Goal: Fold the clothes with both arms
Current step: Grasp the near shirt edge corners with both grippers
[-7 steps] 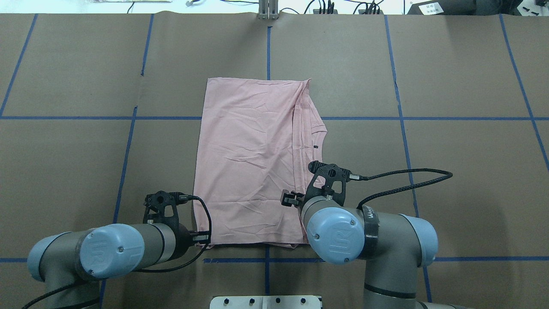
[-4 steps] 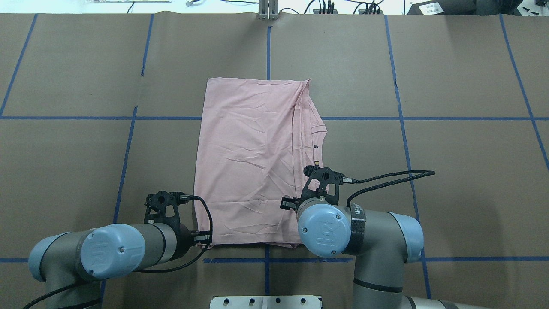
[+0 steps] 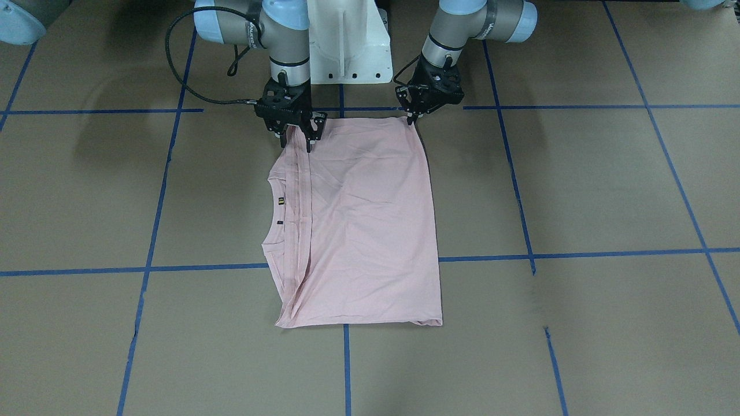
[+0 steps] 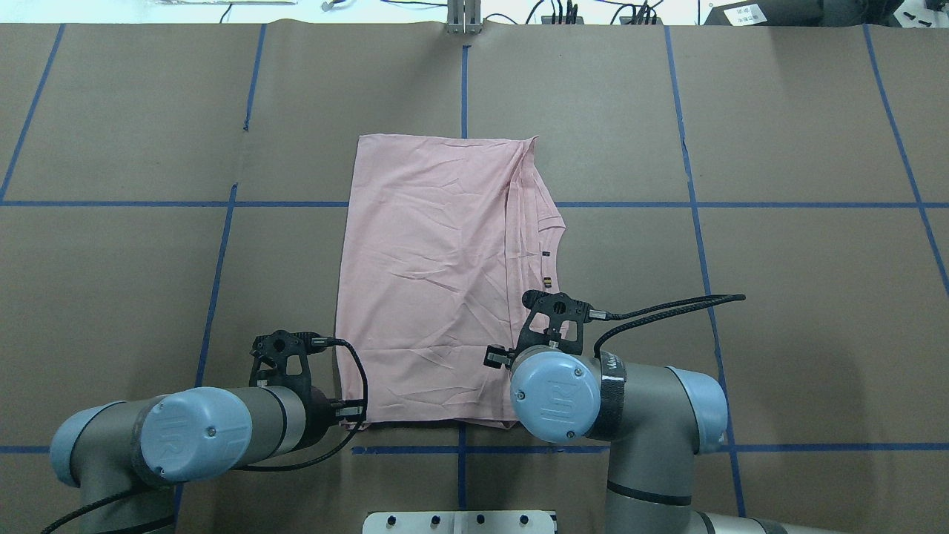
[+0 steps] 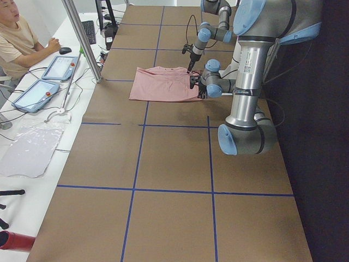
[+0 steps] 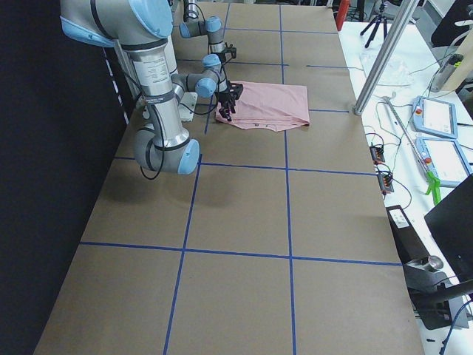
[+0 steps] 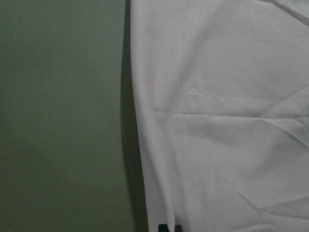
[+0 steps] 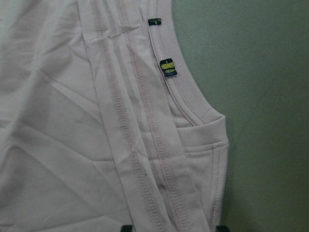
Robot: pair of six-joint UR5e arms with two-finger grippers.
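Observation:
The pale pink T-shirt (image 4: 430,274) lies folded into a tall rectangle on the brown table, printed side hidden. Stacked hems and a curved ribbed edge with small tags (image 8: 168,67) run along its right side. It also shows in the front view (image 3: 370,231). My left gripper (image 4: 351,409) is at the near left corner of the T-shirt, with fingertips together on the cloth edge (image 7: 169,227); in the front view it (image 3: 411,118) points down at that corner. My right gripper (image 3: 296,141) is open, with fingers astride the stacked hems near the near right corner (image 8: 174,228).
The white pedestal (image 3: 347,46) stands just in front of the T-shirt's near edge. Blue tape lines (image 4: 689,205) cross the table. The right arm's black cable (image 4: 667,305) loops out to the right. An operator (image 5: 22,38) and tablets sit beyond the far side, by a metal post (image 5: 82,38).
My right arm has moved down, bringing its gripper closer over the shirt's near right edge. The left arm and the shirt have not moved.

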